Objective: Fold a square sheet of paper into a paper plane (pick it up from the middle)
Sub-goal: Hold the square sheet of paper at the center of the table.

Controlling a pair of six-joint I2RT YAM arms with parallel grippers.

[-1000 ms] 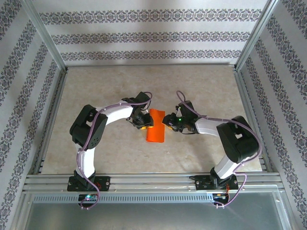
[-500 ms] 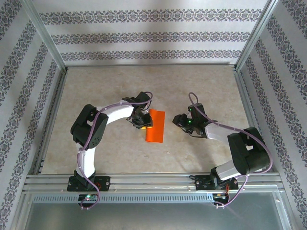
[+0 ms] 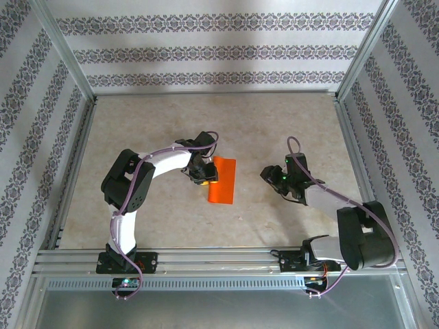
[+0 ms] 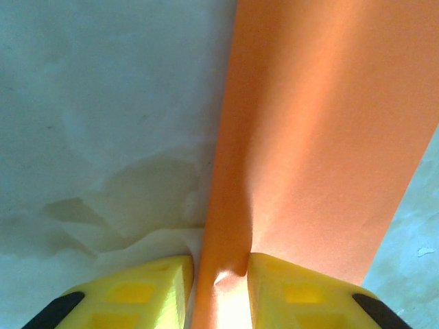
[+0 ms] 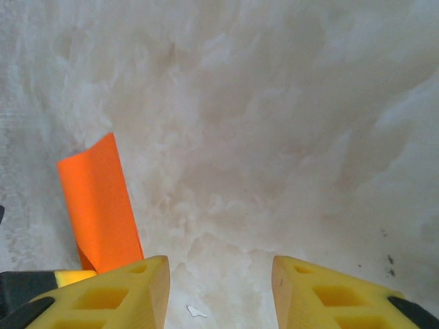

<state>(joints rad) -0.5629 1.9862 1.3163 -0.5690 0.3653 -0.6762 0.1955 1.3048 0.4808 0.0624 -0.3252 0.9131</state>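
The square sheet of paper is bright orange and lies doubled over into a narrow upright strip in the middle of the table. My left gripper is at its left long edge. In the left wrist view the yellow fingers of the left gripper are shut on a raised fold of the paper. My right gripper stands open to the right of the strip, apart from it. In the right wrist view the right gripper has bare table between its fingers, and the paper is at the left. A paper plane is out of view.
The marbled tabletop is fenced by aluminium posts and patterned walls, with a metal rail along the near edge. A tiny white scrap lies on the table under the right gripper.
My right arm has drawn back to the right, away from the paper, and its jaws have widened a little. The left gripper and the paper have stayed put.
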